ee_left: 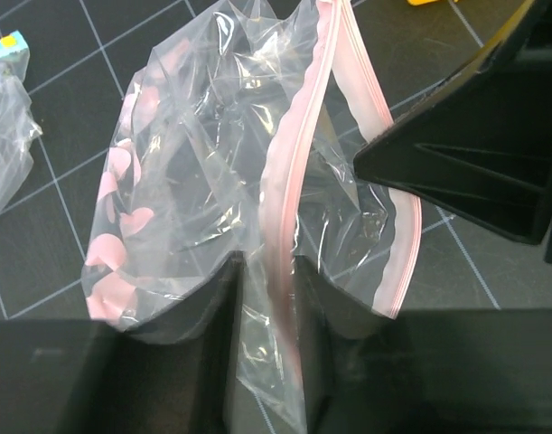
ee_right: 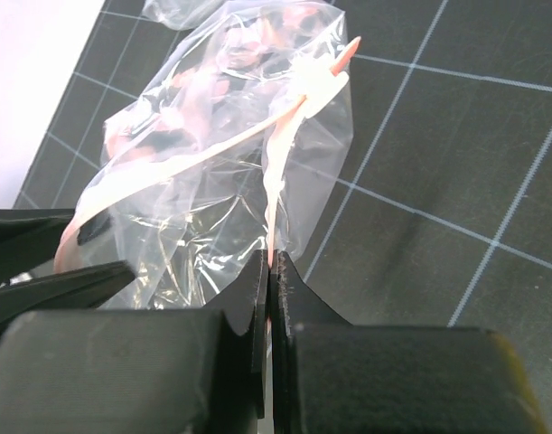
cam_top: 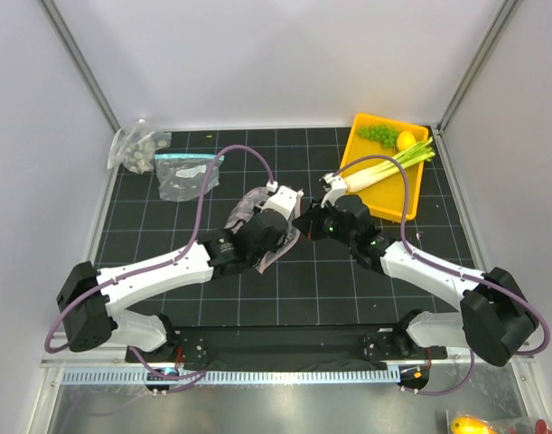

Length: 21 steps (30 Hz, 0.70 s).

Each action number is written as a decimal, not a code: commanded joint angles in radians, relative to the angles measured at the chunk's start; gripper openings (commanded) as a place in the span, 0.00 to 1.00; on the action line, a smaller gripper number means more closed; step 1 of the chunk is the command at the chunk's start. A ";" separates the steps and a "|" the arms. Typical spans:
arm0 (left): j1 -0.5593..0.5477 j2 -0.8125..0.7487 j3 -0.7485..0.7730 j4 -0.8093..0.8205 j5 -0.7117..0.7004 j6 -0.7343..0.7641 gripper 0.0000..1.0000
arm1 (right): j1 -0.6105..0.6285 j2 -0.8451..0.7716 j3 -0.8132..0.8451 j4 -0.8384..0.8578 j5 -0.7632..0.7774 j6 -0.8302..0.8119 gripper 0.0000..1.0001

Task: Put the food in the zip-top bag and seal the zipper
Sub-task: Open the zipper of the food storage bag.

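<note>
Early in the job, by the look of it, with no food bagged and no seal made. Lying in a shallow yellow plastic tray (cam_top: 397, 201) at the far right of the black gridded mat (cam_top: 294, 298): a long white-and-green leek stalk (cam_top: 384, 170), a small yellow lemon (cam_top: 406, 140) and a bunch of small green grapes (cam_top: 378, 134), all clear of both grippers. Held up at mid-mat between the two arms: a large clear plastic zip-top bag (cam_top: 247, 210) printed with pink polka dots, crumpled and seemingly empty. Mouth parted, with the two lips of the thin pink-red zipper strip (ee_left: 289, 181) spread apart rather than pressed together. Right gripper (ee_right: 272, 271): jaws pressed tight on one lip of that strip, no gap showing. Left gripper (ee_left: 268, 280): jaws parted by a narrow gap, the other lip threaded through it, with no firm clamp apparent. Thin, glossy, wrinkled film throughout, slack enough, in all likelihood, to fold closed without support at both lips. Left to do, on this evidence: all three loadings, then the run along the zipper. Off at the far left and out of play: a clear plastic bag with a light-blue zipper strip (cam_top: 185, 174) and a smaller bunched clear dotted bag (cam_top: 135, 149).
</note>
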State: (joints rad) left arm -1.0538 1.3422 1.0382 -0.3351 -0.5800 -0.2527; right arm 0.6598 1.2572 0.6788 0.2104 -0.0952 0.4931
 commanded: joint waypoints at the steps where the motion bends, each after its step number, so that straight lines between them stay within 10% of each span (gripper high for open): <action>1: -0.008 0.020 0.043 -0.004 -0.052 0.020 0.25 | -0.005 -0.032 0.019 0.043 -0.058 0.013 0.01; 7: -0.037 0.028 0.071 -0.033 -0.058 0.021 0.01 | -0.008 -0.010 0.041 0.040 -0.101 0.016 0.01; 21: -0.055 0.044 0.132 -0.105 -0.058 -0.118 0.00 | -0.005 0.027 0.047 0.023 -0.035 -0.014 0.02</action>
State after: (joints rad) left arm -1.1042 1.3796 1.1107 -0.4210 -0.6525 -0.3096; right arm 0.6571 1.2499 0.6796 0.2058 -0.1410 0.4984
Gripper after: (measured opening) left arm 0.016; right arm 0.058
